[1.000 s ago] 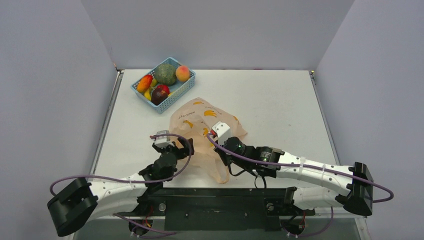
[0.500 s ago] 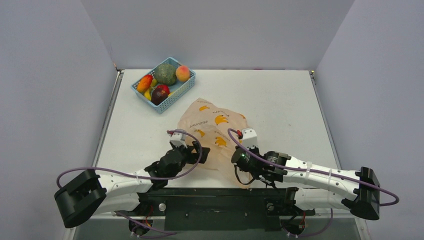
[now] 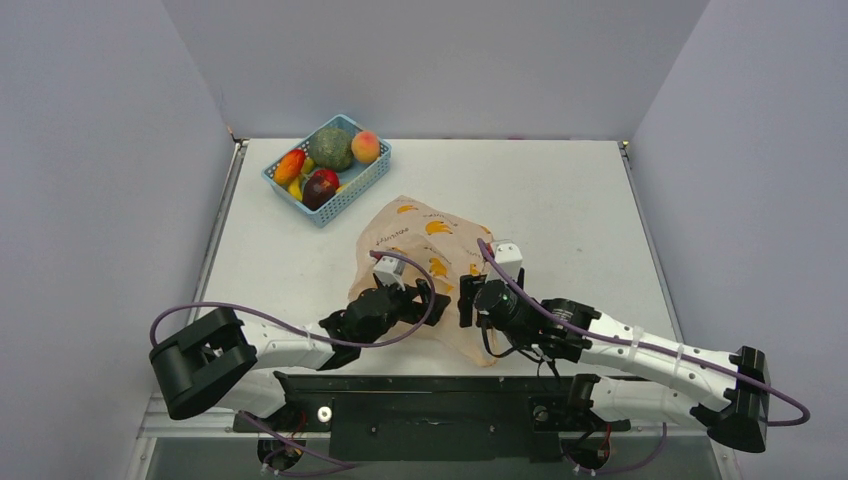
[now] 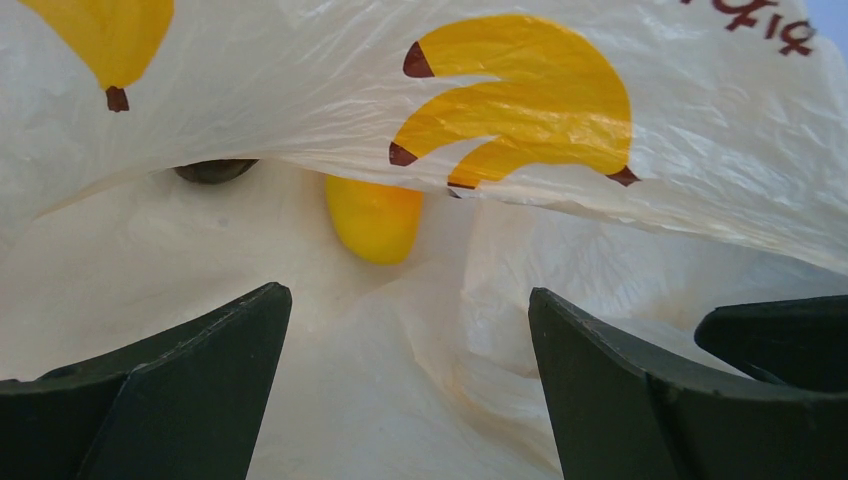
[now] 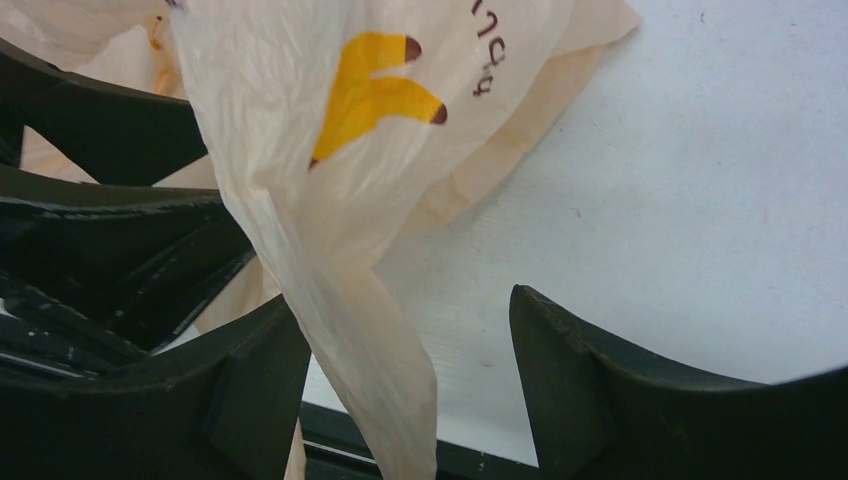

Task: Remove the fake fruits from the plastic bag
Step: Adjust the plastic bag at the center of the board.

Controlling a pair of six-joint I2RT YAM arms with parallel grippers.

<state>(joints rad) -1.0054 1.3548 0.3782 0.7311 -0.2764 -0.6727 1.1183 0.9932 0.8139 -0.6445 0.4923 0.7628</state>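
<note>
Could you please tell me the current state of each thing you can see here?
plastic bag, crumpled, mouth gaping
yellow fruit, inside the bag
left gripper, open, at the bag's mouth
right gripper, open, astride a strip of bag
basket, upright, holding fruits

You have one plastic bag [image 3: 425,245], one blue mesh basket [image 3: 358,190] and one tabletop [image 3: 560,200], with two claws in view: one left claw [image 4: 408,295] and one right claw [image 5: 405,300]. In the basket you can count four whole pieces: one big green ball [image 3: 330,148], one peach-pink fruit [image 3: 366,147], one orange-red fruit [image 3: 290,165] and one dark maroon-red fruit [image 3: 320,186], plus yellow slivers [image 3: 296,188] too hidden to count. Inside the bag, the left wrist view shows you one yellow-orange fruit [image 4: 373,220] and one dark rounded shape [image 4: 214,171], mostly covered by plastic.
</note>
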